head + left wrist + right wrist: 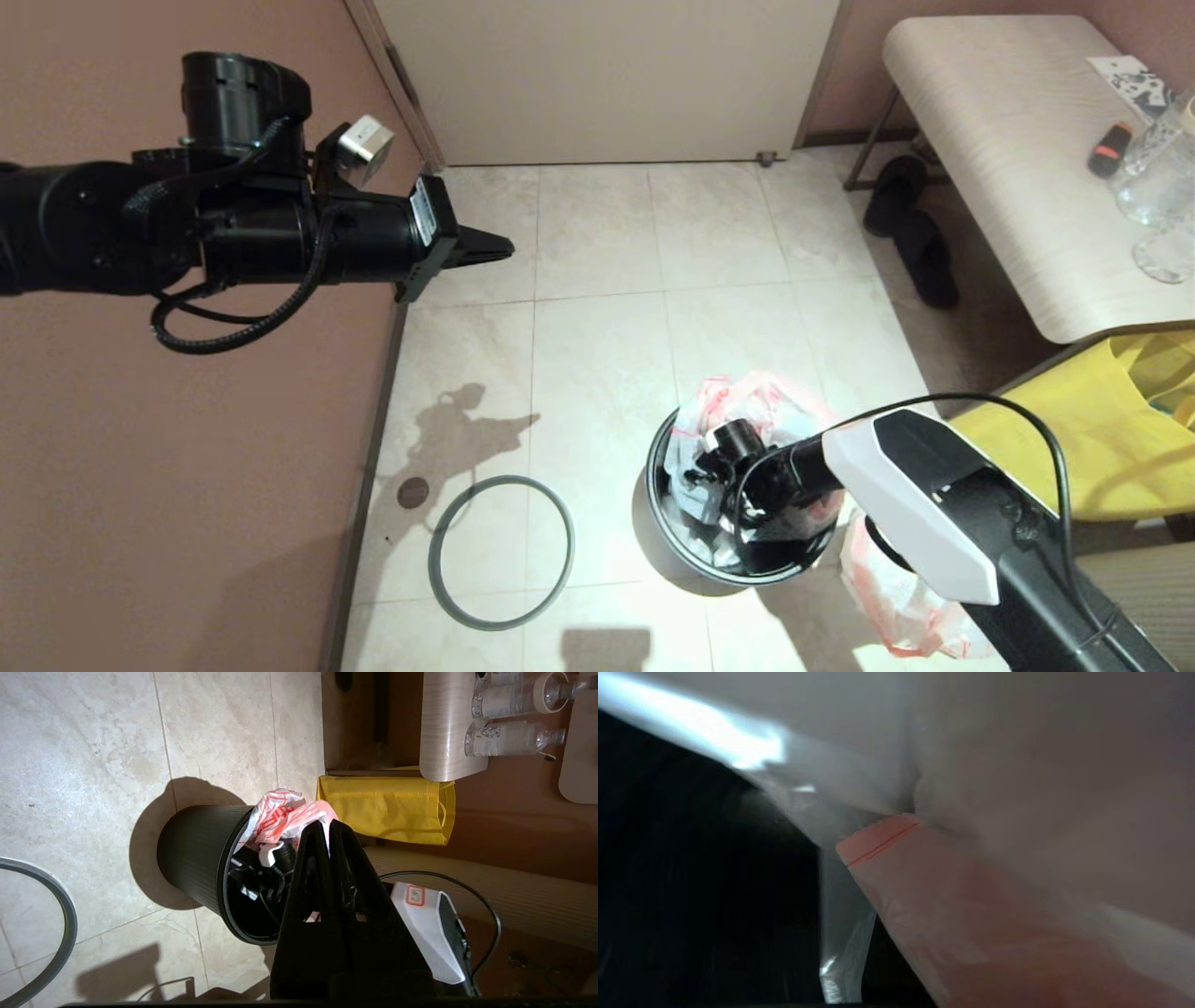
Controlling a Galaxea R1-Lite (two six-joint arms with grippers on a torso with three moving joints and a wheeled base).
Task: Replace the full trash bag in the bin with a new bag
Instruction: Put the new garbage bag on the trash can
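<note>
The black bin [668, 546] stands on the tiled floor, and the new bag [747, 397], thin white plastic with red print, bunches over its far rim. My right arm [915, 504] reaches down into the bin; its gripper is hidden inside. The right wrist view is filled by the new bag's [971, 905] pink-hemmed plastic against the dark wall. The full trash bag [896, 597] lies on the floor right of the bin, partly under that arm. My left gripper [495, 247] hangs shut and empty, high up to the left. From there it looks down at the bin [196, 854] and new bag [280, 816].
The grey hoop rim [499, 551] lies flat on the floor left of the bin. A yellow tote [1102, 429] sits under a light bench [1008, 159] that carries bottles [1158, 177]. Black slippers [915, 233] lie beside the bench. A wall [140, 467] runs along the left.
</note>
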